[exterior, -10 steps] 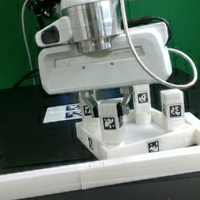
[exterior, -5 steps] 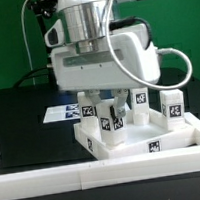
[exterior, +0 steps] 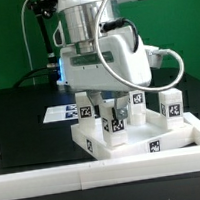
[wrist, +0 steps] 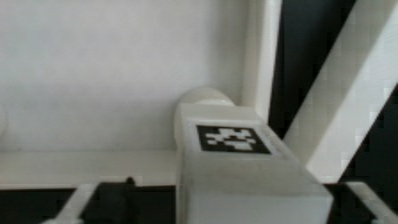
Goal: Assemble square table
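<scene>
Turned further since a moment ago, my wrist sits above the slab (exterior: 143, 143).
My claw (exterior: 111, 115) straddles an upright leg (exterior: 116, 123) on the slab; fingers spread, apparently off it. Three more legs stand around.

White is being shown by the square table (exterior: 143, 141) and legs (exterior: 172, 106), black-and-white tags (wrist: 233, 139) by each; the surface (exterior: 19, 117) is black.
</scene>
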Available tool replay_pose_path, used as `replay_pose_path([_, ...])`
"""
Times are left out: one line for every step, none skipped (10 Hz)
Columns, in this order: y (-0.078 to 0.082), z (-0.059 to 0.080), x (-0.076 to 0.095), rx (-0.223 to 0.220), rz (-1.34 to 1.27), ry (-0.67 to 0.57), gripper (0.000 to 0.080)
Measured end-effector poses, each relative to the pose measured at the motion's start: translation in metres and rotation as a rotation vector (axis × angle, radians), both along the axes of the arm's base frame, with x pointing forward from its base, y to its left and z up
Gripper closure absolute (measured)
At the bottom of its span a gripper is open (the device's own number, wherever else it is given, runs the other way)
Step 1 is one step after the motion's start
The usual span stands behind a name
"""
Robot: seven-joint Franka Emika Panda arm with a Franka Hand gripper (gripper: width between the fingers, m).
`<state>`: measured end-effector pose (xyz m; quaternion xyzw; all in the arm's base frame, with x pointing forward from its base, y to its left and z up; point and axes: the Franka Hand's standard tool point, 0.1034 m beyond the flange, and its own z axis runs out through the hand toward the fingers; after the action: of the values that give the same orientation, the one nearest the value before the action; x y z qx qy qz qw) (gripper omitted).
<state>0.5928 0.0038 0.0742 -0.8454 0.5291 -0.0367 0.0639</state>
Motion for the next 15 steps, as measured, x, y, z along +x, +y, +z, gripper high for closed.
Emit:
replay_pose_path([0.000, 0.001, 0.000, -0.002, 0.051, 0.005, 0.0208])
replay_pose_path([0.000, 0.002, 0.001, -0.008, 0.098, 0.000, 0.0208])
replay_pose_path([0.000, 0.002, 0.002, -0.027, 0.233, -0.009, 0.0160])
replay_pose_path([0.002, 0.002, 0.002, -0.033, 0.300, -0.014, 0.0152])
replay_pose_path([0.002, 0.002, 0.003, -0.048, 0.419, -0.022, 0.0152])
replay_pose_path([0.002, 0.000, 0.003, -0.064, 0.551, -0.030, 0.0151])
replay_pose_path([0.002, 0.000, 0.003, -0.067, 0.584, -0.030, 0.0151])
replay_pose_path([0.002, 0.000, 0.003, -0.085, 0.688, -0.033, 0.0151])
replay_pose_path([0.004, 0.000, 0.003, -0.109, 0.793, -0.032, 0.0151])
replay_pose_path([0.005, 0.000, 0.003, -0.127, 0.889, -0.033, 0.0151])
replay_pose_path([0.005, 0.001, 0.004, -0.137, 0.959, -0.033, 0.0151])
replay_pose_path([0.006, 0.000, 0.004, -0.144, 1.025, -0.025, 0.0151])
replay_pose_path([0.008, -0.003, 0.002, -0.142, 1.110, -0.004, 0.0151])
replay_pose_path([0.010, -0.006, 0.003, -0.122, 1.151, 0.024, 0.0151])
replay_pose_path([0.011, -0.006, 0.005, -0.124, 1.200, 0.021, 0.0151])
